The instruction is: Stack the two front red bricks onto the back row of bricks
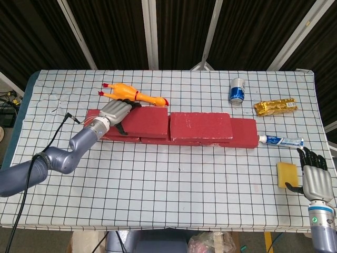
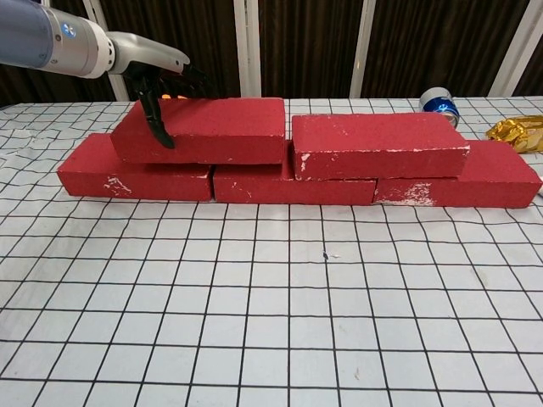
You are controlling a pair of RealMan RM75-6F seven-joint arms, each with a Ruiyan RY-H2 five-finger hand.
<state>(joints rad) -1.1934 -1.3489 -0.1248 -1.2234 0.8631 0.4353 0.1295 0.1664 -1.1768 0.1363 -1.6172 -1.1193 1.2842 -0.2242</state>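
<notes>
Three red bricks form the bottom row (image 2: 136, 179) (image 1: 245, 132) across the middle of the table. Two more red bricks are above it. The upper right brick (image 2: 378, 144) (image 1: 201, 125) sits free. My left hand (image 1: 117, 112) (image 2: 159, 88) grips the left end of the upper left brick (image 2: 212, 130) (image 1: 146, 122), thumb down the front face and fingers over the top. That brick is held just above the row, its right end almost against the other upper brick. My right hand (image 1: 314, 176) stays open at the table's front right, holding nothing.
A yellow rubber chicken (image 1: 132, 94) lies just behind the left bricks. A blue can (image 1: 237, 90) (image 2: 439, 103) and a gold packet (image 1: 275, 106) (image 2: 517, 131) lie at the back right. A toothpaste tube (image 1: 280, 140) and a yellow sponge (image 1: 287, 174) are near my right hand.
</notes>
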